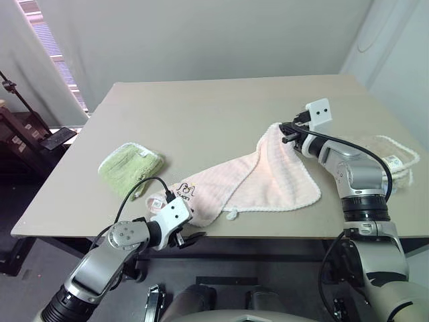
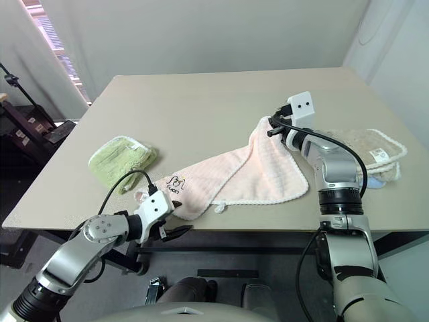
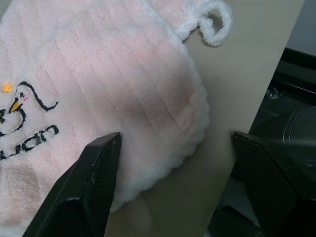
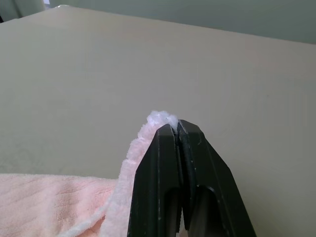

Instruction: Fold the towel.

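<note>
Pink towel (image 1: 258,176) draped across the table (image 1: 201,114), far corner lifted and pinched between the pressed-together fingers of the right gripper (image 1: 290,133), logo corner lying at the table's near edge. Left gripper (image 3: 173,148) spread wide over that logo corner, touching nothing yet. Best to sink straight down, straddle the white trim and bite deep, clear of the green cloth (image 1: 130,166) beside the towel.
</note>
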`<state>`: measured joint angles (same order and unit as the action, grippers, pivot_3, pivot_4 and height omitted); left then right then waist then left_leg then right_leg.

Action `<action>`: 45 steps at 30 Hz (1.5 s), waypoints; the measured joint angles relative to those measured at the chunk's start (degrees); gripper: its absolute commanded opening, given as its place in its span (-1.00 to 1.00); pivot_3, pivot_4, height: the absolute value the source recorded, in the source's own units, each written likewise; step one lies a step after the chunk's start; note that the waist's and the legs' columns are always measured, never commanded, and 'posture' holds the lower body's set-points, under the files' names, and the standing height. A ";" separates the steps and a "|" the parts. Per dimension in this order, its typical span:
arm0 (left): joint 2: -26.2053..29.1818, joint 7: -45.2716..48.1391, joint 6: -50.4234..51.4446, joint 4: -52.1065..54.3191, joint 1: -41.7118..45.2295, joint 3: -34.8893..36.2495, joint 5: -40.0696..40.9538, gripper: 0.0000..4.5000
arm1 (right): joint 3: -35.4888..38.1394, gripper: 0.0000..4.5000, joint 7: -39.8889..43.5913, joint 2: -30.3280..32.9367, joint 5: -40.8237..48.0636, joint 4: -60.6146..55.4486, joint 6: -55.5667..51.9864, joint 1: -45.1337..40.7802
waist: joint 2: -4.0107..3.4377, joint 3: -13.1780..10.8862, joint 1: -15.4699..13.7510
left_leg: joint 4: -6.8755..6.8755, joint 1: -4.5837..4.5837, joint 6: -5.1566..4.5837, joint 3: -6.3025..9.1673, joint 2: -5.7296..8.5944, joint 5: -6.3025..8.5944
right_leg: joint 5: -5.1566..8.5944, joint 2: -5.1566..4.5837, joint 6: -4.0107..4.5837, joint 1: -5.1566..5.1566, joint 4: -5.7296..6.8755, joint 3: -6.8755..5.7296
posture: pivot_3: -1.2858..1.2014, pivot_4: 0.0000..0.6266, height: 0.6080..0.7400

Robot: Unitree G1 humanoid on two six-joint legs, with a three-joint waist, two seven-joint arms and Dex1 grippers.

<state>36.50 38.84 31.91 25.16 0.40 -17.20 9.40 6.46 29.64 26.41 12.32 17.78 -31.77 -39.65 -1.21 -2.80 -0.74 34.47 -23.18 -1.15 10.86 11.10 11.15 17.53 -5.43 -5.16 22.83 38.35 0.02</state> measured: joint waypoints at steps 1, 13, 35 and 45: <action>-0.09 -0.05 -0.01 0.00 0.00 0.00 -0.16 0.67 | 0.00 -0.99 -0.07 0.00 -0.08 0.00 -0.05 0.00 | 0.00 0.00 0.00 | 0.01 0.00 0.00 0.00 0.00 0.00 | 0.00 0.00 0.00 0.00 0.00 0.00 | 0.03 -1.00 0.95; -0.78 0.27 -1.91 -2.31 0.59 0.33 -1.29 0.28 | 0.00 -1.00 -0.12 0.18 -0.83 0.94 -0.22 -0.04 | 0.02 0.02 0.05 | 0.03 0.10 0.00 -0.04 -0.02 0.00 | -0.01 0.01 0.00 -0.07 0.05 0.02 | 0.03 -1.00 0.95; -7.77 15.50 -21.58 -42.82 11.59 11.35 12.63 -0.99 | -0.51 -1.00 -0.06 0.85 -0.90 2.07 -0.39 -0.07 | 0.79 0.06 0.14 | 2.31 0.01 0.03 -8.89 -7.02 0.04 | 2.34 2.00 1.87 -0.63 3.15 1.36 | 0.03 -1.00 0.95; -3.12 19.63 -7.56 -28.80 11.60 17.12 21.20 -0.99 | -1.09 -1.00 0.58 0.72 -0.94 1.92 -0.42 0.21 | 0.17 -0.38 4.51 | 1.42 -0.23 0.83 -9.02 -7.84 0.69 | -0.18 0.99 0.76 -1.51 -0.26 -0.77 | 0.03 -1.00 0.95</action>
<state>33.38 58.48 24.35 -3.64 12.00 -0.08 30.59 5.37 30.22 27.13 11.38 19.69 -32.19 -39.44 -1.03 -3.19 3.77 35.88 -23.41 -0.32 1.83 3.26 11.84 17.34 -4.43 -4.40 21.32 38.09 -0.75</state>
